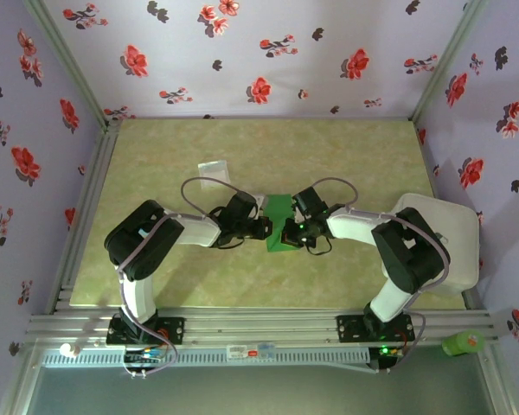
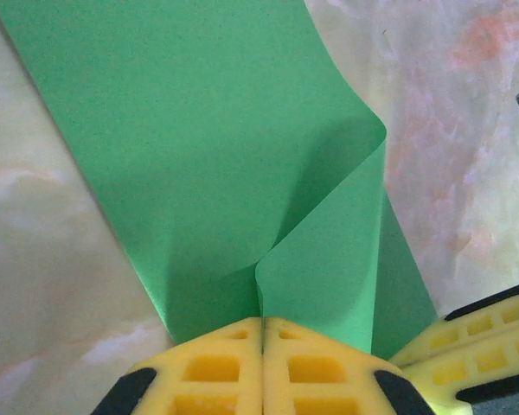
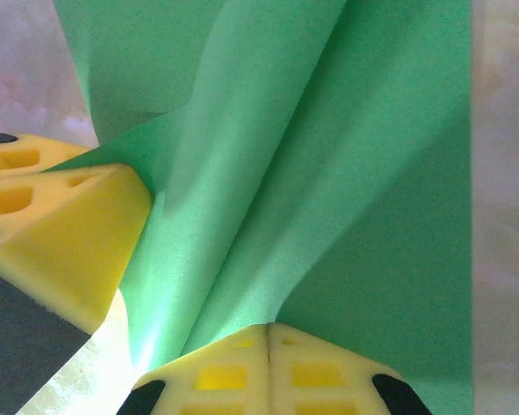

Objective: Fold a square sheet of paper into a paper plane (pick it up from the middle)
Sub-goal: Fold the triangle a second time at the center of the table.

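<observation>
At the middle of the table [image 1: 355, 156]: one green sheet of paper [image 1: 282, 210], buckled between the two wrists rather than lying flat.
Arms: two, elbows out to the sides, wrists meeting over the sheet.
Left gripper [image 2: 262, 327]: one; its yellow fingers are pressed together with no gap, clamped on the near edge of the sheet, where a flap curls up and over to the right.
Right gripper [image 3: 268, 330]: one; its fingers are likewise closed tight, pinching the sheet at the foot of a raised ridge that runs away from them.
Grippers to each other: just beside one another; each wrist view catches the other's yellow fingers at its edge.
Folds: one soft rolled flap in the left wrist view and one long ridge in the right wrist view, both rounded rather than pressed flat.
Other things: one small pale packet [image 1: 213, 168] on the table beyond the left arm, well apart from the sheet; one white slab [image 1: 454, 233] at the right edge; one small green item [image 1: 463, 343] by the front rail.
Hidden: from above, the wrists cover much of the sheet, so I can't trace its outline. Its corners run off both wrist views. How deep the paper sits in each pinch I cannot tell.
</observation>
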Robot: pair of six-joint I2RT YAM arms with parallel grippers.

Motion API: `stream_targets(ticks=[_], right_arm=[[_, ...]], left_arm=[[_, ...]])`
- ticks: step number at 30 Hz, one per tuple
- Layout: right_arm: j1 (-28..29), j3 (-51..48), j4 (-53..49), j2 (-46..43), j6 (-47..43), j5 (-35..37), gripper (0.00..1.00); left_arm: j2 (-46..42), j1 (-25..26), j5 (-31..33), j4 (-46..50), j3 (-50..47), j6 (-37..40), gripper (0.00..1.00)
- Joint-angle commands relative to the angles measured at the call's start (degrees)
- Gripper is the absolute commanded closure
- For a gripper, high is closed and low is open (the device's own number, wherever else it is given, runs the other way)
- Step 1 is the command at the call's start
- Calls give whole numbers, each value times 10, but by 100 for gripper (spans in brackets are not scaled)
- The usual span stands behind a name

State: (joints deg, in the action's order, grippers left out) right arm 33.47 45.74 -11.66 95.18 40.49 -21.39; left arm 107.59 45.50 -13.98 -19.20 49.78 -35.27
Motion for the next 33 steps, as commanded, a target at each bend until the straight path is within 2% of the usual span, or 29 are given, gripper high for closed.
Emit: stream_targets(ticks=[1,17,33], right_arm=[[-8,-20,-52,15,-9,31,96],[-9,-22,-50,15,-10,28,96],[-9,-23,-52,15,-12,24,96]], left_arm=[[-13,2,-10,10,13,18,93],[-2,-10,-5,36,31,60,92],[15,-15,-18,34,37,68,92]])
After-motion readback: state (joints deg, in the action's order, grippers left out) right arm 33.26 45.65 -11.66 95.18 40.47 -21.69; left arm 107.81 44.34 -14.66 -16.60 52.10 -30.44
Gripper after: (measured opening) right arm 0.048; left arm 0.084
